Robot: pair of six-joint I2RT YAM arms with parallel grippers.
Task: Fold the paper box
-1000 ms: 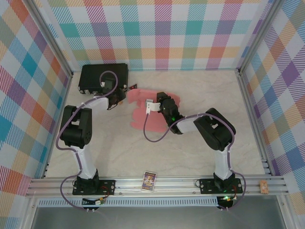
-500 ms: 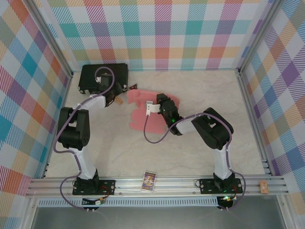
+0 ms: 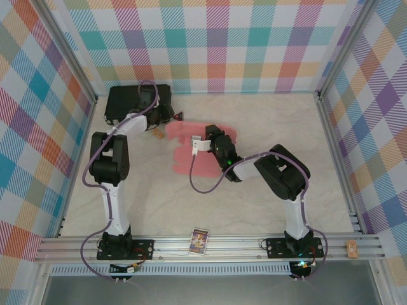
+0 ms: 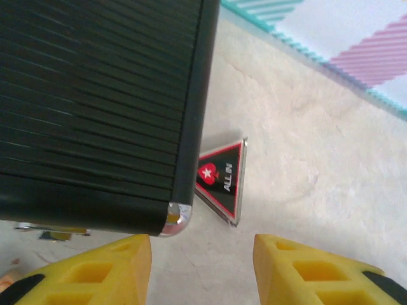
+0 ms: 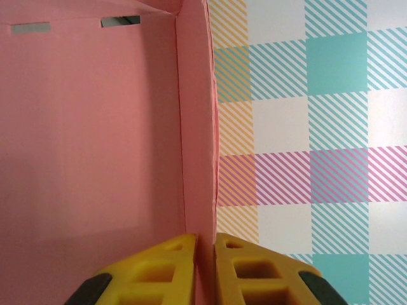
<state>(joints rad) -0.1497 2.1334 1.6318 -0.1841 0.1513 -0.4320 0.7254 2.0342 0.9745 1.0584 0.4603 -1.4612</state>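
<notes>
Between the right claw's (image 5: 205,244) clamped tips stands the paper box's (image 5: 95,159) wall; left claw (image 4: 200,248) gapes empty.

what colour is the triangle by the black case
The triangular token is black with a red border; best in left wrist view.

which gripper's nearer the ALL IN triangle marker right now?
Left. The left gripper sits open just short of the triangle marker, by a corner of the black case. The right gripper is farther off, shut on a wall of the paper box.
</notes>
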